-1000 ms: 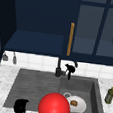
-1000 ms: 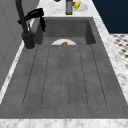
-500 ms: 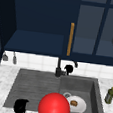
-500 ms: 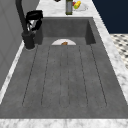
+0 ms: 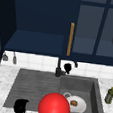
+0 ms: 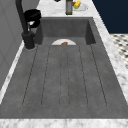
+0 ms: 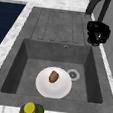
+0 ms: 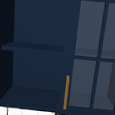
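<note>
Faucet [image 5: 58, 67] at the back rim of the sink [image 5: 95, 97], between the ribbed drainboard and the basin, has the right hand [image 5: 67, 67] against its right side, fingers seemingly curled round the lever, so the work in hand looks like operating the tap, calling next for a small turn or swing. Further out, a plate [image 7: 53, 82] with a brown morsel lies in the basin, while the left hand [image 5: 20, 106] hangs idle at the sink's front edge beside a red ball [image 5: 54, 107].

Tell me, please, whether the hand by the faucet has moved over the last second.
Yes. The right hand sits beside the faucet but has shifted and changed pose since the earliest front view, still against the sink back edge.
</note>
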Available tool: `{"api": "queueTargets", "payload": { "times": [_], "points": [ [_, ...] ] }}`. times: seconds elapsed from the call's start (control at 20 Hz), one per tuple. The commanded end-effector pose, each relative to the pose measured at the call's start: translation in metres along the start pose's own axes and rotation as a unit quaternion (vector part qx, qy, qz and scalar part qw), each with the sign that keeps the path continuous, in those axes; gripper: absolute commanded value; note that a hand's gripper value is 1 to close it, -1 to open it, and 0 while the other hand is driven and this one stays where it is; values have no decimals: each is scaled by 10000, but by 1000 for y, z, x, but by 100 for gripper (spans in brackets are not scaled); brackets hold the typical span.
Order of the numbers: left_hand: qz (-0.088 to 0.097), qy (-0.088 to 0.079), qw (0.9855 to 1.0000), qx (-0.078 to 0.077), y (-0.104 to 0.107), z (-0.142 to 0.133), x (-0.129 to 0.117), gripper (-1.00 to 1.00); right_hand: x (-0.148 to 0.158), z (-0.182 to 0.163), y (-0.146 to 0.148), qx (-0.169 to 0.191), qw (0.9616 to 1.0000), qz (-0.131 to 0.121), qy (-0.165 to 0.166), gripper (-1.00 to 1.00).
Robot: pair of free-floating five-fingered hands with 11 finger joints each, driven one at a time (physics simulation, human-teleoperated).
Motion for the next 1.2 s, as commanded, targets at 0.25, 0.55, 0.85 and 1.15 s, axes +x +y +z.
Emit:
{"api": "queueTargets", "payload": {
  "times": [0.25, 0.55, 0.85, 1.15],
  "points": [
    [0, 0, 10000, 0, 0, 0, 0, 0, 23, -28, -48, 524, 9974, 192, 446, 100],
    [0, 0, 10000, 0, 0, 0, 0, 0, 45, -37, -53, 925, 9863, 843, 1075, 100],
    [0, 0, 10000, 0, 0, 0, 0, 0, 76, -33, -46, 1277, 9606, 1310, 2094, 100],
    [0, 0, 10000, 0, 0, 0, 0, 0, 94, -37, -44, 1215, 9351, 1456, 2992, 100]
  ]
}}
